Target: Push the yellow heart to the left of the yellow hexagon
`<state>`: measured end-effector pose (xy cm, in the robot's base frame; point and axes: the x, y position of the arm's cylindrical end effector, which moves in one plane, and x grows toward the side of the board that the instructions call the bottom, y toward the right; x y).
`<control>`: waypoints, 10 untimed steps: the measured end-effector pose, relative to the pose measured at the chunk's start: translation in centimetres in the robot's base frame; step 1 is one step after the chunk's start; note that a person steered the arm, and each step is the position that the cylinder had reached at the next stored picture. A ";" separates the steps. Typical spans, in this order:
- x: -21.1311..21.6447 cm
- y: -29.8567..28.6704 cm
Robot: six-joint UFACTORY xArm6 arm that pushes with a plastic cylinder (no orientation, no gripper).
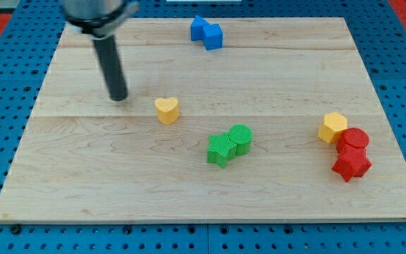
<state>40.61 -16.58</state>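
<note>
The yellow heart lies left of the board's middle. The yellow hexagon lies far to the view's right, touching the red cylinder. My tip rests on the board to the left of the heart and slightly above it, a short gap apart, not touching it. The rod rises from the tip toward the view's top left.
Two blue blocks touch each other at the board's top edge. A green star and green cylinder touch below the middle. A red star sits under the red cylinder. The wooden board lies on a blue perforated table.
</note>
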 end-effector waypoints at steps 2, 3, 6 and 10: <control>1.1 21.2; 3.1 24.0; 3.0 26.7; 3.8 31.8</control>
<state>44.42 15.27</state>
